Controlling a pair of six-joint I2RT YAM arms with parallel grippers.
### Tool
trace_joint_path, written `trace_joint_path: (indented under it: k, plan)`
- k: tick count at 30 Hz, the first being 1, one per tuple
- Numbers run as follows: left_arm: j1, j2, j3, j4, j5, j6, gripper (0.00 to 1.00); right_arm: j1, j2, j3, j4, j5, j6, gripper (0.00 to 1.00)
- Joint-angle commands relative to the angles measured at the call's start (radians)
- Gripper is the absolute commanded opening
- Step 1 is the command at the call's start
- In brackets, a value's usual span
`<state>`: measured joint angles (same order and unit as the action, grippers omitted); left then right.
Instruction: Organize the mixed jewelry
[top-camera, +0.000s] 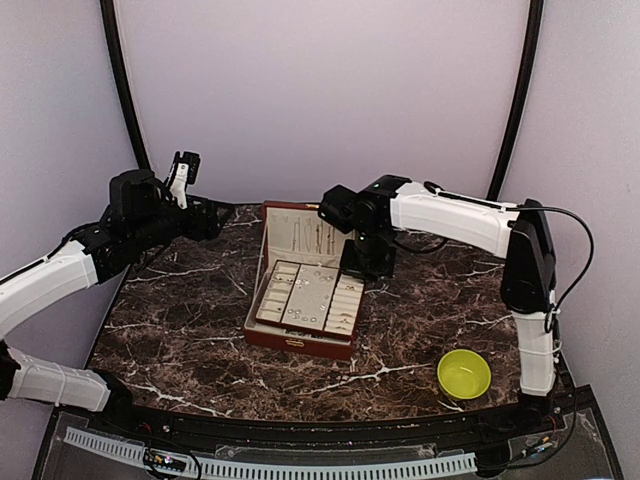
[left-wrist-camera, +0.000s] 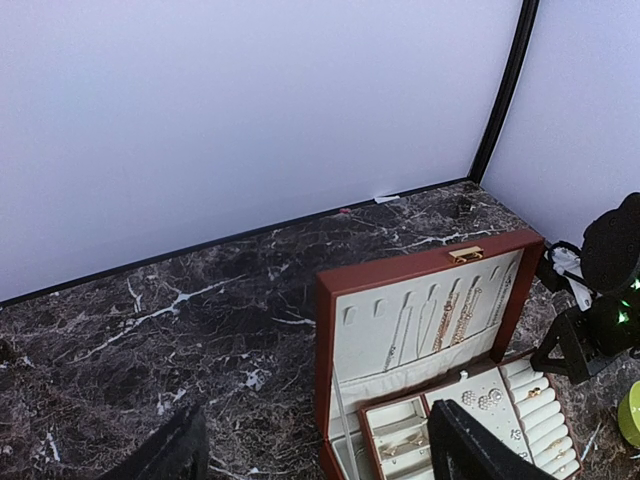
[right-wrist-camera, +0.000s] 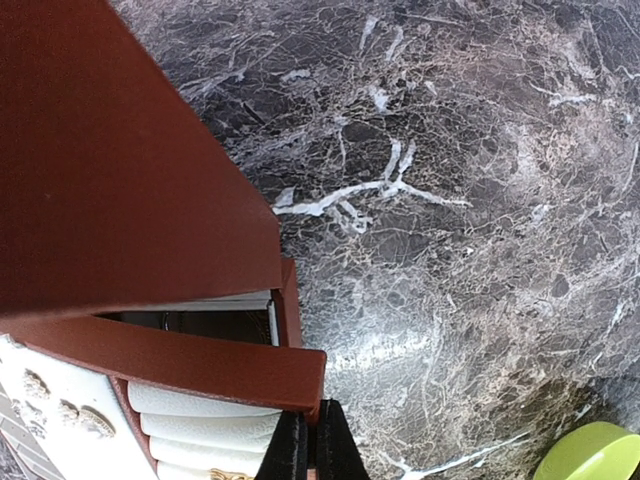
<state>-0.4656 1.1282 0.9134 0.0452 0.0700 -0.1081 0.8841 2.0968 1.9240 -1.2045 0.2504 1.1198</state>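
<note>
Left gripper (top-camera: 183, 172): jaws spread wide and holding nothing. In the wrist view its two dark fingers (left-wrist-camera: 470, 450) stand well apart at the bottom edge, and the gripper (left-wrist-camera: 320, 455) faces the far wall across the table.
Left arm: raised over the far-left corner of the marble table (top-camera: 180, 340), with the wrist tipped upward, well apart from the box.

Right gripper (top-camera: 360, 268): fingers pressed together. In the wrist view the closed tips (right-wrist-camera: 310, 440) sit right at the right-hand rim of the open reddish-brown box (right-wrist-camera: 180, 365), at its corner. Cannot tell whether anything is pinched between them.
Right arm: reaches from the near-right base leftward to mid-table, with the wrist angled down at the far-right corner of the box (top-camera: 300, 343).

Jewelry (top-camera: 305, 290): small silvery pieces lie in the cream tray of the box, mostly in the middle compartment. The left wrist view shows studs (left-wrist-camera: 482, 398) there and chains (left-wrist-camera: 440, 320) hanging inside the upright lid (top-camera: 300, 228).

A yellow-green bowl (top-camera: 464, 373) stands near right, well apart from the box.
</note>
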Motion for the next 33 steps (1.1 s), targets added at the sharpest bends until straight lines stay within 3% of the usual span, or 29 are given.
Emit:
trace_joint_path:
  k: [1,12,33]
  plan:
    - [-0.001,-0.022,-0.013,0.025,0.007,0.004,0.78,0.027,0.008,0.012,0.081,-0.048,-0.011,0.00]
    - [0.000,-0.022,-0.014,0.027,0.012,0.000,0.78,0.026,-0.047,-0.117,0.177,-0.043,0.016,0.00]
    - [-0.001,-0.017,-0.018,0.031,0.025,-0.009,0.78,0.027,-0.145,-0.298,0.354,-0.054,0.035,0.11]
